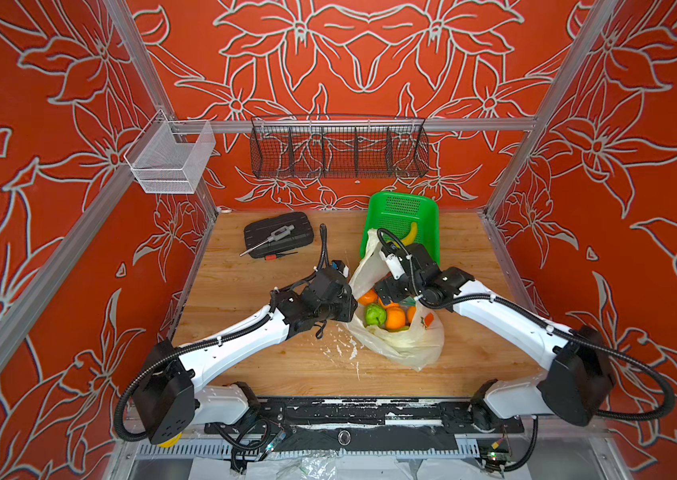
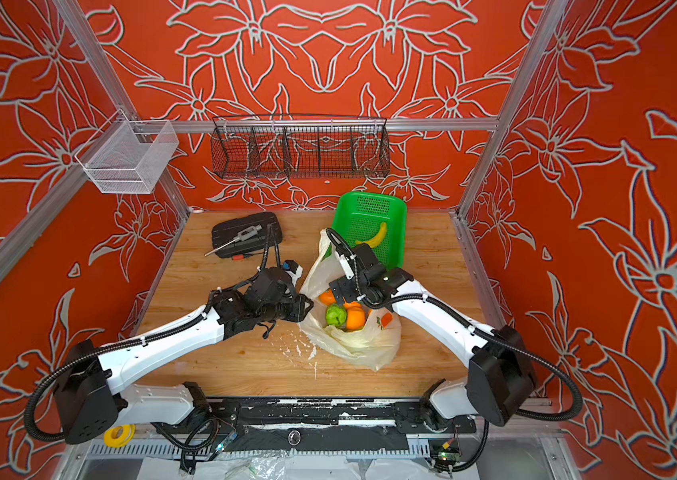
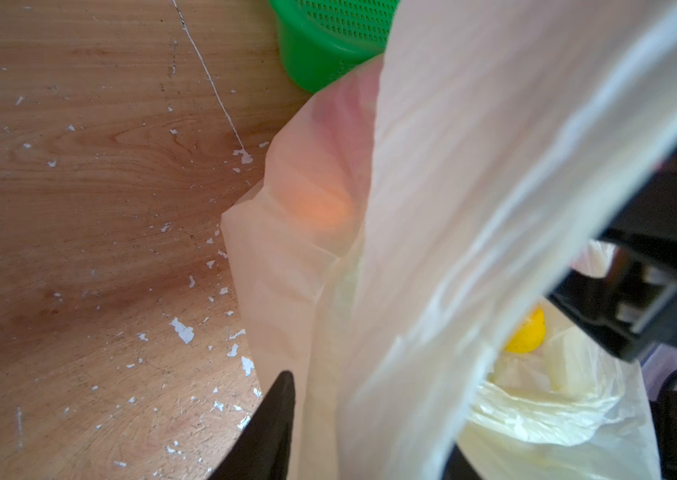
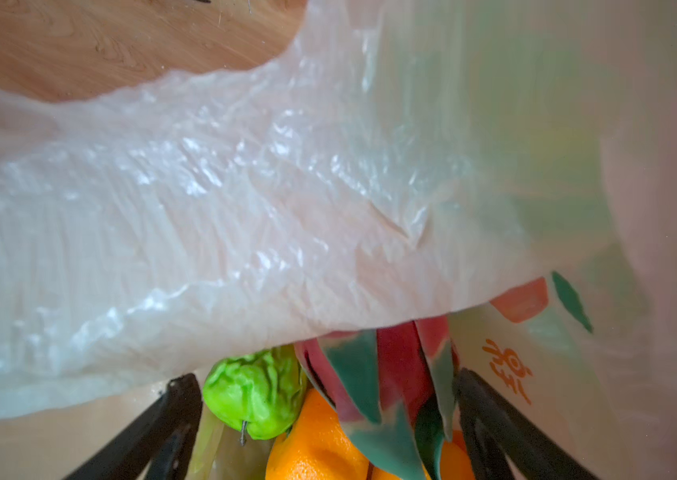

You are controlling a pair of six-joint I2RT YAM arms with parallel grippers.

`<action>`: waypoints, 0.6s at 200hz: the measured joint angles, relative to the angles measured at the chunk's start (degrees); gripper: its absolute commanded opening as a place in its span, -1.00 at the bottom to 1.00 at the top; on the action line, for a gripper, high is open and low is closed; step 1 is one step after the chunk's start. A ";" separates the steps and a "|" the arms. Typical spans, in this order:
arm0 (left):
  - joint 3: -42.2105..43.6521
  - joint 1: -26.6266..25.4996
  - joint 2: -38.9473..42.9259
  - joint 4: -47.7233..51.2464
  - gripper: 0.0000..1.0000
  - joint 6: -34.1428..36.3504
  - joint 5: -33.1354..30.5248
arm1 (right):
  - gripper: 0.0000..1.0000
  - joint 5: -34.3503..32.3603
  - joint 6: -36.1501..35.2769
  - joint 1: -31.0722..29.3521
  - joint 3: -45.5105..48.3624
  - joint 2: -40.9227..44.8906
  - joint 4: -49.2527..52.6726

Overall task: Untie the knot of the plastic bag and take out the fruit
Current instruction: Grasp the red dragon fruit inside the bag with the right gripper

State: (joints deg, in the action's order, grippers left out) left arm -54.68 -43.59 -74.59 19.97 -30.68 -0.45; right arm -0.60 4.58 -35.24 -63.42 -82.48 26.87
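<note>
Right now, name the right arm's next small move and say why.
Probably close the right pincer on the dragon fruit: the plastic bag gapes open, and the open jaws flank that fruit, though the green fruit crowds one side.

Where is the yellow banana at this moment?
In both top views the banana lies inside the green basket, at the back of the table right of centre, just behind the plastic bag.

Your left claw: one finger visible, its partner hidden behind the plastic bag; dragon fruit partly covered.
</note>
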 measured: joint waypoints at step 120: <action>-1.64 0.85 -1.46 0.57 -0.42 -0.90 -0.76 | 0.79 4.48 -4.81 2.80 -4.70 -13.27 0.98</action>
State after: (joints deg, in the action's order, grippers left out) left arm -56.31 -42.74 -76.05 20.53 -31.57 -1.21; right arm 3.88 -0.23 -32.45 -68.12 -95.74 27.86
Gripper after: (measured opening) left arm 0.295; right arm 0.948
